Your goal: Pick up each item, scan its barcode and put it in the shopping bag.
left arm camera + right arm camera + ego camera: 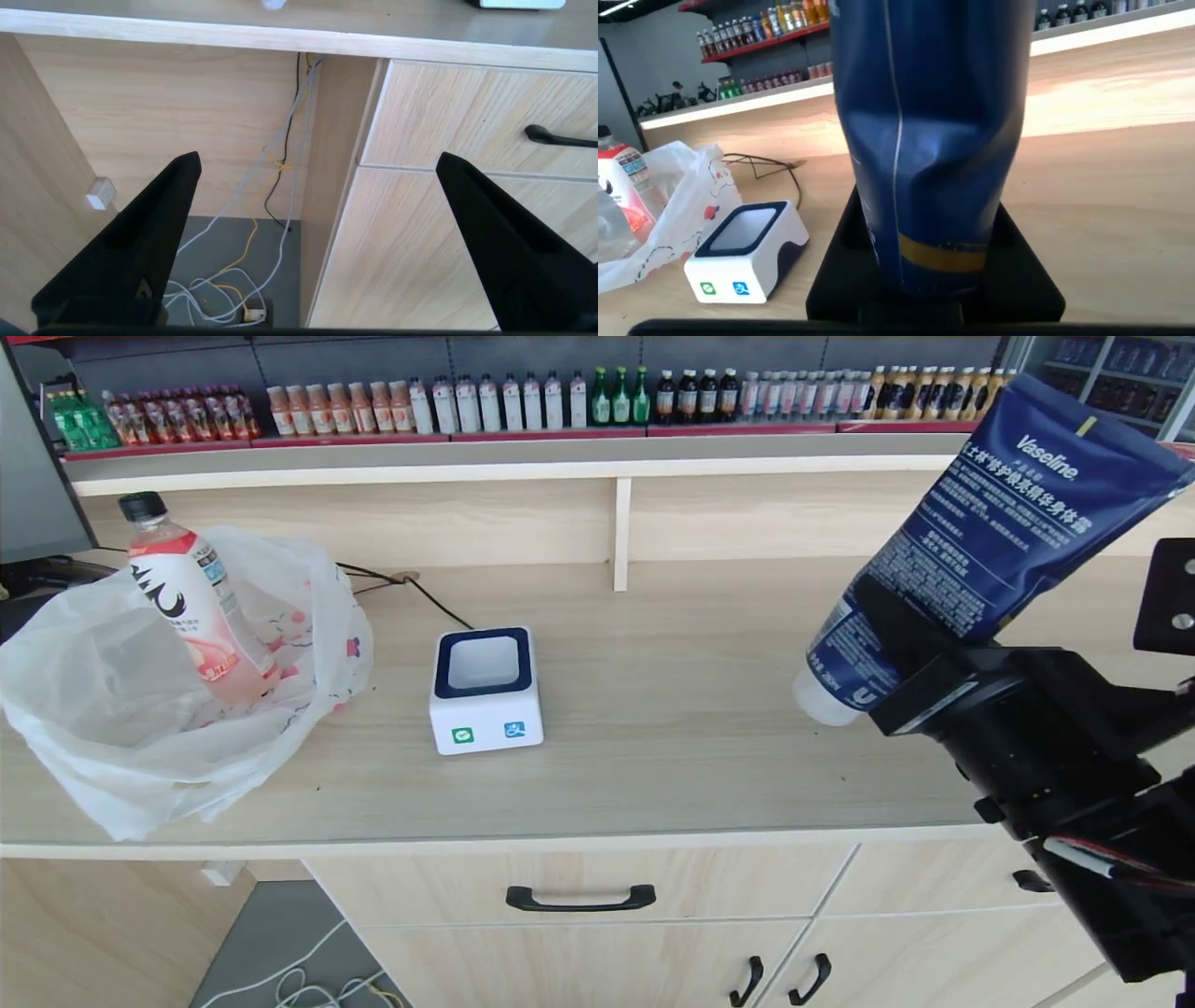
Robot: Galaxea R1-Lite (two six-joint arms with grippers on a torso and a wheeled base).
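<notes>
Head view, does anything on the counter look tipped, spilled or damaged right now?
Nothing is spilled. The pink bottle leans at a tilt inside the shopping bag, and the blue tube looks dented near where the right gripper clamps it. The scanner sits flat.

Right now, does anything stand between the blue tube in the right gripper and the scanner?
Nothing visible does. Only bare counter lies between the tube and the scanner; the bag with its bottle sits beyond the scanner.
</notes>
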